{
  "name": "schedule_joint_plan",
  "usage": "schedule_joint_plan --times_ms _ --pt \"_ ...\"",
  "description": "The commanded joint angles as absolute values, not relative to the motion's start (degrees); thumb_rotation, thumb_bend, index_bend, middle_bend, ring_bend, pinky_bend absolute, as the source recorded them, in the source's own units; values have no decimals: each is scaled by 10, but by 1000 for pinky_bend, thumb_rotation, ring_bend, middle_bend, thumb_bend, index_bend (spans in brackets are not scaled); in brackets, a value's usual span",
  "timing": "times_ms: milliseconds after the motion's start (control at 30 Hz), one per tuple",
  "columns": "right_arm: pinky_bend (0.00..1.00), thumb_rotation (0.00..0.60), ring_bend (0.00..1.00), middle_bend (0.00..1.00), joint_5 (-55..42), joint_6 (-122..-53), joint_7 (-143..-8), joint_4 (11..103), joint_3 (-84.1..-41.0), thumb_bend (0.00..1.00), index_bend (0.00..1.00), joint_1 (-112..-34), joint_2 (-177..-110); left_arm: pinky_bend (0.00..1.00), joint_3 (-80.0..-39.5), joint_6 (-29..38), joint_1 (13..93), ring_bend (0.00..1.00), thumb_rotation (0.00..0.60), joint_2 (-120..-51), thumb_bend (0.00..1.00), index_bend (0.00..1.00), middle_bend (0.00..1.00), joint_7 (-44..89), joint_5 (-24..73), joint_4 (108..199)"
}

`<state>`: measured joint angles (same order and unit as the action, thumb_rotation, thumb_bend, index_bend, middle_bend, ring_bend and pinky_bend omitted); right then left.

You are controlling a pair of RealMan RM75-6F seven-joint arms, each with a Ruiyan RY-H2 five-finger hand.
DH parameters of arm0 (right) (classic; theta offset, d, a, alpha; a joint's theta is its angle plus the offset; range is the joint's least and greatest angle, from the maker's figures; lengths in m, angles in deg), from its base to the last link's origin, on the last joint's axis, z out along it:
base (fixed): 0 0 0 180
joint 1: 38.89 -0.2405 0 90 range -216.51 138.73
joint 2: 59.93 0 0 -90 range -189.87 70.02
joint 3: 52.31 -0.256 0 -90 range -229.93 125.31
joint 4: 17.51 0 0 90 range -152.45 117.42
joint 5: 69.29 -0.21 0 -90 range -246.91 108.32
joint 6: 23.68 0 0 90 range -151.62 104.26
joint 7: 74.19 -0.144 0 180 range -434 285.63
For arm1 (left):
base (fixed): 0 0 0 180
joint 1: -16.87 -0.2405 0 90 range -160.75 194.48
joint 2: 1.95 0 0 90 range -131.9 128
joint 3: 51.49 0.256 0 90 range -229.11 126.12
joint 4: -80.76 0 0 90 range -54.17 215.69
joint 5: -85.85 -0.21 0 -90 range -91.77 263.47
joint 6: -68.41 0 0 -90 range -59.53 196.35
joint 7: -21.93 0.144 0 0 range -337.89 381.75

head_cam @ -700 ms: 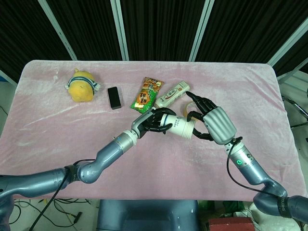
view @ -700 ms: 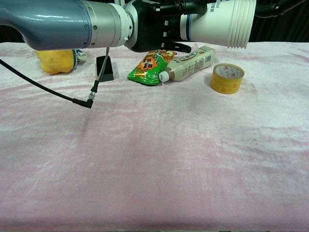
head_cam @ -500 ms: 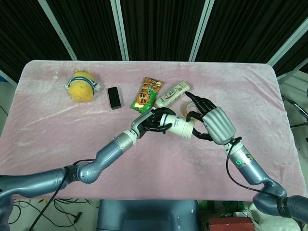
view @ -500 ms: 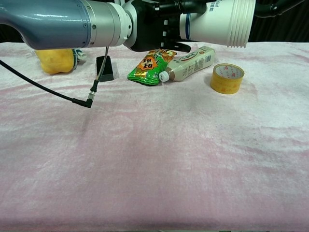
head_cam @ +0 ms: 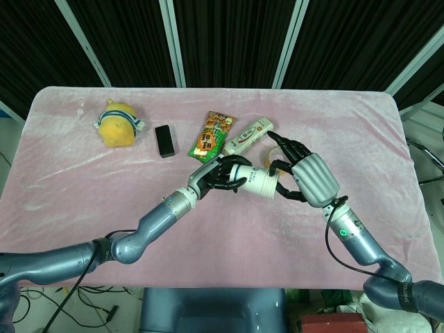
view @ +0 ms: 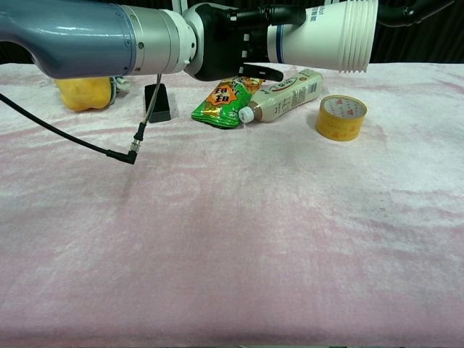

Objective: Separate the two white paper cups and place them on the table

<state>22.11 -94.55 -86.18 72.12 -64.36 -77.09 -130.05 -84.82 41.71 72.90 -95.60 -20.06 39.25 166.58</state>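
Two white paper cups (head_cam: 258, 182) are nested together, lying on their side in the air above the table's middle. My left hand (head_cam: 218, 175) grips the stack around its base end. My right hand (head_cam: 306, 177) faces the open end, its fingers (head_cam: 279, 166) closing around the rim from above and below. In the chest view the cups (view: 326, 32) sit at the top edge, rim to the right, with the left hand (view: 225, 40) wrapped on them. Only dark fingertips of the right hand (view: 417, 10) show there, reaching the rim.
Behind the cups lie a green-orange snack packet (head_cam: 211, 133), a cream bottle (head_cam: 246, 137) and a yellow tape roll (view: 341, 117). A black box (head_cam: 164, 141) and a yellow plush toy (head_cam: 118, 123) sit at the back left. A cable (view: 134, 148) dangles from the left arm.
The cups and left hand have shifted very slightly down and to the left in the chest view. Otherwise both hands keep their places.
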Motion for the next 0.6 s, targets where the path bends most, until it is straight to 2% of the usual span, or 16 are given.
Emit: schedule_joint_plan --times_ms 33,200,600 --pt "197 600 128 13 222 -947 -861 723 -642 315 564 -770 -1300 565 -849 416 728 347 600 -956 418 486 482 -200 390 1668" --pt "197 600 128 13 220 -946 -861 724 -641 335 586 -770 -1301 564 -849 417 727 348 600 -957 418 486 482 -200 390 1668" --pt "197 600 130 13 227 -946 -871 732 -634 432 724 -771 -1293 565 -846 418 730 348 600 -964 416 486 482 -196 391 1659"
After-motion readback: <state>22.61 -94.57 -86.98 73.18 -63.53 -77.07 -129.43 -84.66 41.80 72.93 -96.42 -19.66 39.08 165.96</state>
